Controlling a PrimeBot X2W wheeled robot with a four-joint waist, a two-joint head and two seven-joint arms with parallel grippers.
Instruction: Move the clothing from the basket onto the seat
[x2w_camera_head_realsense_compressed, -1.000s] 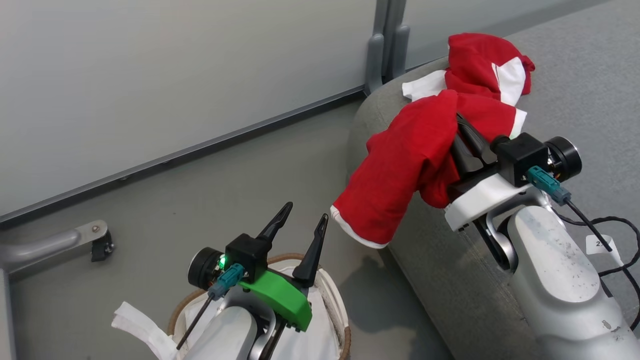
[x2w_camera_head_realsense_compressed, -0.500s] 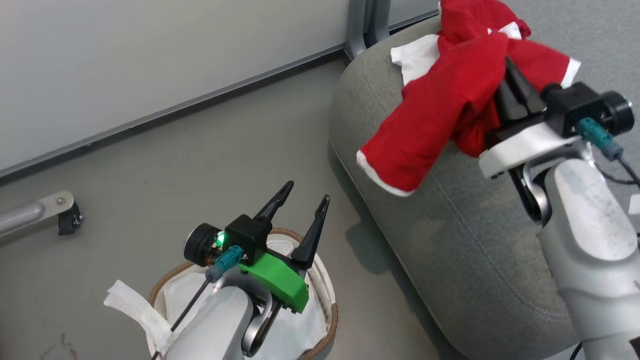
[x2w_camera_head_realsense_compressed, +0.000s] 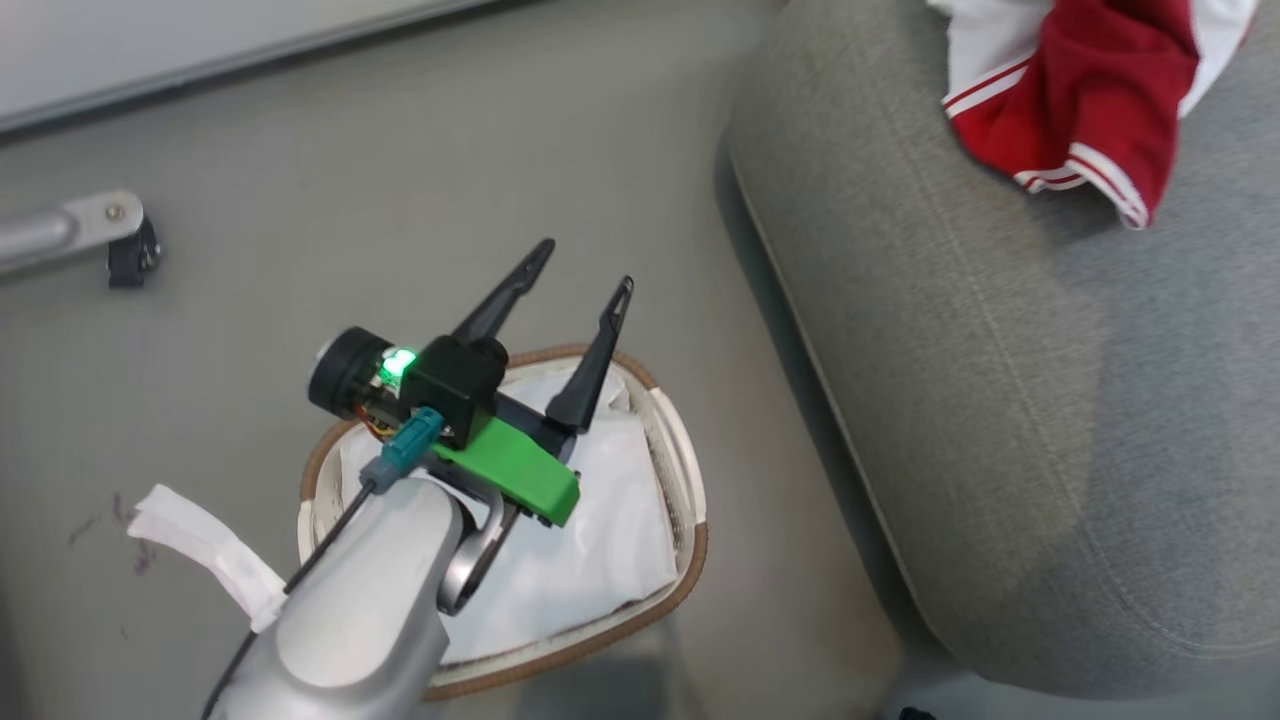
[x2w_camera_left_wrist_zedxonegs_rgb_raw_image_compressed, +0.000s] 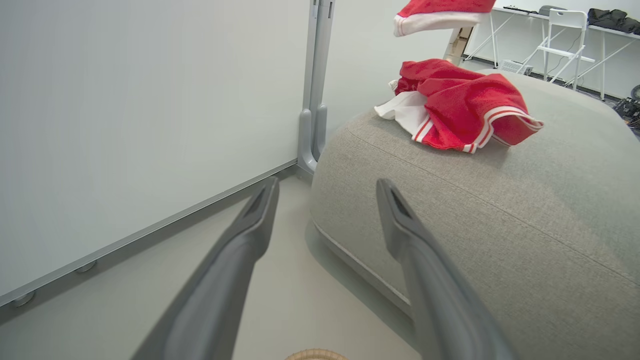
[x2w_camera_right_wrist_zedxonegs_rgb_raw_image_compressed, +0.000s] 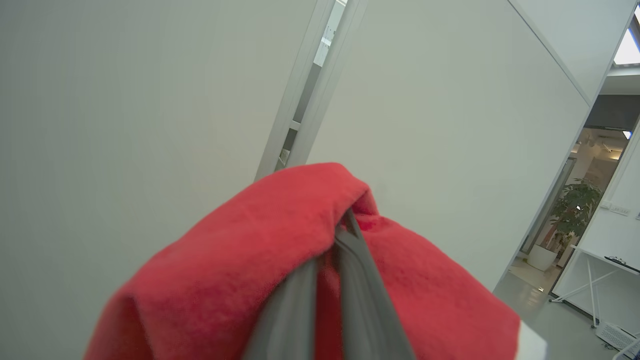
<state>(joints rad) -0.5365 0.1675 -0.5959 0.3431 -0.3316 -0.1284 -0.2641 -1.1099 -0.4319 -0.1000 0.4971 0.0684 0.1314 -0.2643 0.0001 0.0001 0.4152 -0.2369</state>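
The basket (x2w_camera_head_realsense_compressed: 690, 500) stands on the floor left of the seat (x2w_camera_head_realsense_compressed: 1000, 350), and its white liner (x2w_camera_head_realsense_compressed: 590, 560) lies bare inside. My left gripper (x2w_camera_head_realsense_compressed: 585, 265) hovers open over the basket's far rim with nothing between its fingers (x2w_camera_left_wrist_zedxonegs_rgb_raw_image_compressed: 250, 235). One red garment with white stripe trim (x2w_camera_head_realsense_compressed: 1090, 90) lies crumpled on the seat's top (x2w_camera_left_wrist_zedxonegs_rgb_raw_image_compressed: 475, 210), also seen in the left wrist view (x2w_camera_left_wrist_zedxonegs_rgb_raw_image_compressed: 465, 100). A second red garment (x2w_camera_right_wrist_zedxonegs_rgb_raw_image_compressed: 250, 250) drapes over my right gripper (x2w_camera_right_wrist_zedxonegs_rgb_raw_image_compressed: 336, 240), which is shut on it; its white-edged hem hangs in the air above the seat (x2w_camera_left_wrist_zedxonegs_rgb_raw_image_compressed: 440, 10).
A pale wall panel with a grey metal post (x2w_camera_left_wrist_zedxonegs_rgb_raw_image_compressed: 315, 100) runs behind the seat. A grey frame leg with a caster (x2w_camera_head_realsense_compressed: 90, 225) sits on the floor at the left. A white tag on my left arm's cable hangs beside the basket. White tables and a chair (x2w_camera_left_wrist_zedxonegs_rgb_raw_image_compressed: 565, 30) stand far back.
The head camera has tilted down toward the basket. My right gripper has lifted the red garment up and out of the head view. The left gripper stays open over the basket.
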